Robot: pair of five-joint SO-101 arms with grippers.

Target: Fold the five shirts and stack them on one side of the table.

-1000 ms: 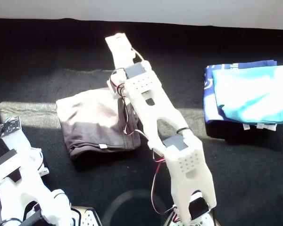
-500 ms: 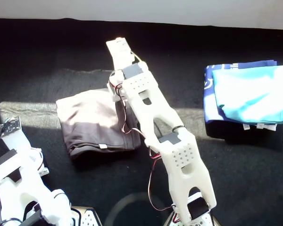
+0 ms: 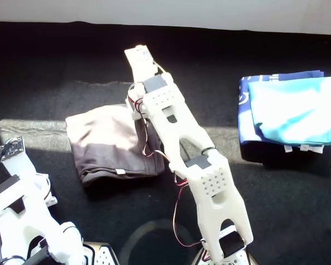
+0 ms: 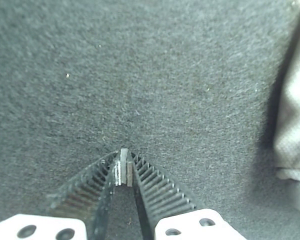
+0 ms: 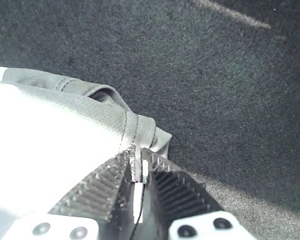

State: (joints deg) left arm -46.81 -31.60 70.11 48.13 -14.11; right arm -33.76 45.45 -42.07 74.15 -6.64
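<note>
Right claw [image 5: 138, 169] sits closed at a hem corner of the folded gray shirt [image 3: 107, 143] mid-tabletop [image 3: 55, 66]; whether it has caught cloth is unclear. A thin pinch could slip and undo the fold short of the stack [image 3: 292, 110]. Left claw [image 4: 123, 169] is closed and empty.

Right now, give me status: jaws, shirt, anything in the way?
Left arm jaws shut over bare mat. Right arm jaws shut at grey shirt corner, grip unclear. Three-shirt stack off to one side. Nothing in the way.
</note>
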